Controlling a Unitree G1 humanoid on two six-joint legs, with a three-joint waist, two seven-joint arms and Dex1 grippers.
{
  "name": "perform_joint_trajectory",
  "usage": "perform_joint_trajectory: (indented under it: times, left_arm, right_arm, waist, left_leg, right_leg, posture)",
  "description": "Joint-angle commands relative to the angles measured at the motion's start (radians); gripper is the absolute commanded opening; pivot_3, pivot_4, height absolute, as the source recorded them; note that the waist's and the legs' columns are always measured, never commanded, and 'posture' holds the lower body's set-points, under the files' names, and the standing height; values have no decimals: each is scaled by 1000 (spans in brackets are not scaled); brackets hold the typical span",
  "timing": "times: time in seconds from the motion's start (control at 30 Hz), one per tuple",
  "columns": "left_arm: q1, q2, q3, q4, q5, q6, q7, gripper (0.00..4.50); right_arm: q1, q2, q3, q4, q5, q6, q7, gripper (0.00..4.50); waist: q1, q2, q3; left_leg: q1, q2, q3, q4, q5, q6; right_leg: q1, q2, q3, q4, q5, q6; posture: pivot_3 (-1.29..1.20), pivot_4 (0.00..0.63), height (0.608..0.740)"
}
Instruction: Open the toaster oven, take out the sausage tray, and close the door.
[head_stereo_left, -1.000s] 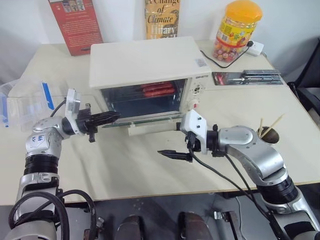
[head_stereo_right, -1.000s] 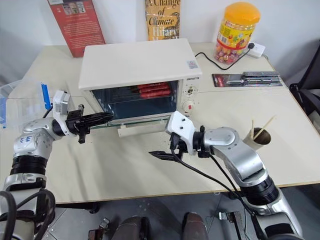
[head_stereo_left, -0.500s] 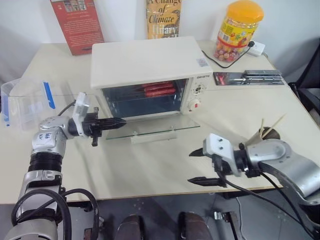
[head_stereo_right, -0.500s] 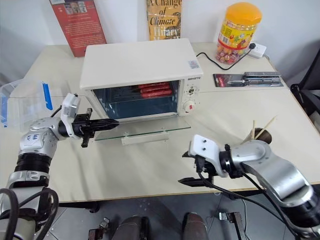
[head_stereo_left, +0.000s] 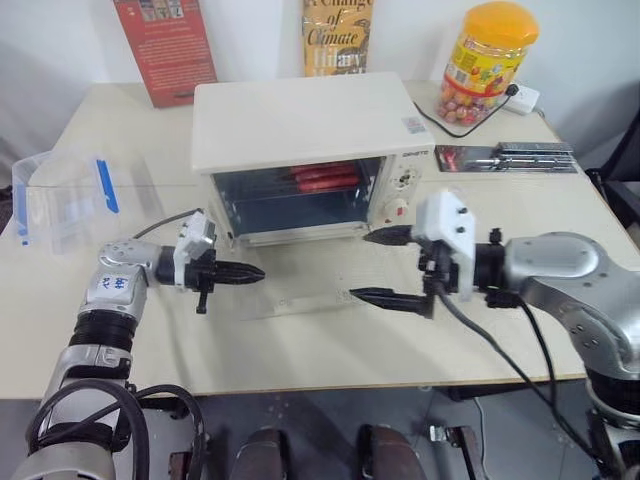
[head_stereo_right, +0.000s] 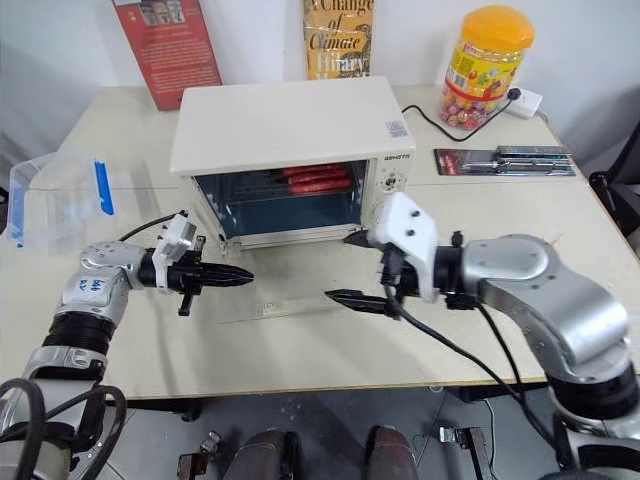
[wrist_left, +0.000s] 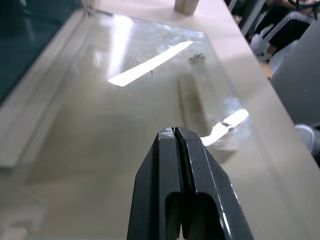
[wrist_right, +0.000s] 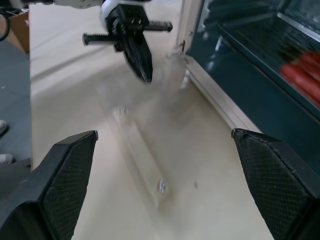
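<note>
Toaster oven at table centre; its glass door, half open a second ago, now lies flat on the table. Sausage tray sits inside, exposed. Left gripper, pinched shut and empty, rests at the door's left edge. Right gripper, spread wide and empty, has returned to the opening, so tray retrieval looks next.

A test room set up as a mock kitchen: a toaster oven stands on a plain beige worktop against a bare white wall, among books, a candy jar and a power strip.
</note>
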Motion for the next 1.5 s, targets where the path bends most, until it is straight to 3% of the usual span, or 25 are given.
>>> perform_joint_trajectory:
  times: [0.03,0.2,0.3,0.37,0.6,0.8,1.27,1.47,1.5]
  left_arm:
    - [36,18,-21,-28,54,-73,9,19]
    - [95,2,31,-74,75,-137,175,19]
    - [135,-24,113,-167,-20,-42,264,205]
    - [159,-34,157,-234,-86,53,303,591]
    - [310,-86,351,-508,-329,227,445,2649]
    - [406,-98,387,-624,-358,267,541,4426]
    - [440,-104,427,-692,-425,305,617,4470]
    - [421,-106,425,-679,-420,300,627,4470]
    - [416,-107,426,-676,-420,299,630,4494]
  right_arm:
    - [-90,100,161,89,-168,-105,-88,4500]
    - [-188,227,340,304,-431,-272,-187,4500]
    - [-248,291,414,469,-583,-390,-249,4500]
    - [-271,327,436,553,-648,-454,-270,4500]
    - [-345,440,451,811,-821,-625,-353,4500]
    - [-361,482,439,923,-870,-703,-342,4500]
    - [-482,572,397,1291,-953,-892,-405,4500]
    - [-481,573,387,1323,-986,-931,-424,4500]
    - [-474,570,385,1316,-990,-932,-424,4311]
  waist:
    - [-3,0,0]
    - [-10,1,0]
    - [-15,1,0]
    - [-25,1,0]
    - [-56,1,0]
    - [-60,1,0]
    - [-58,1,0]
    - [-57,1,0]
    - [-56,1,0]
  left_leg:
    - [0,0,0,1,0,0]
    - [1,0,-1,2,0,0]
    - [0,0,-1,3,0,0]
    - [0,0,-2,3,0,0]
    - [0,1,-6,1,0,0]
    - [0,1,-8,1,0,0]
    - [0,1,-9,2,0,-1]
    - [0,1,-9,2,0,-1]
    - [0,1,-9,2,0,-1]
  right_leg:
    - [0,0,0,0,0,0]
    - [0,0,0,3,0,0]
    - [0,0,0,4,1,1]
    - [0,0,0,6,1,1]
    - [-1,0,-2,8,1,0]
    - [0,0,-3,9,1,1]
    - [1,0,-3,8,1,0]
    - [2,0,-3,8,1,0]
    - [2,0,-3,8,1,0]
  posture:
    - [0,150,740]
    - [0,150,740]
    - [0,150,740]
    - [0,150,740]
    - [0,150,740]
    - [0,150,740]
    - [0,150,740]
    - [0,150,740]
    - [0,150,740]
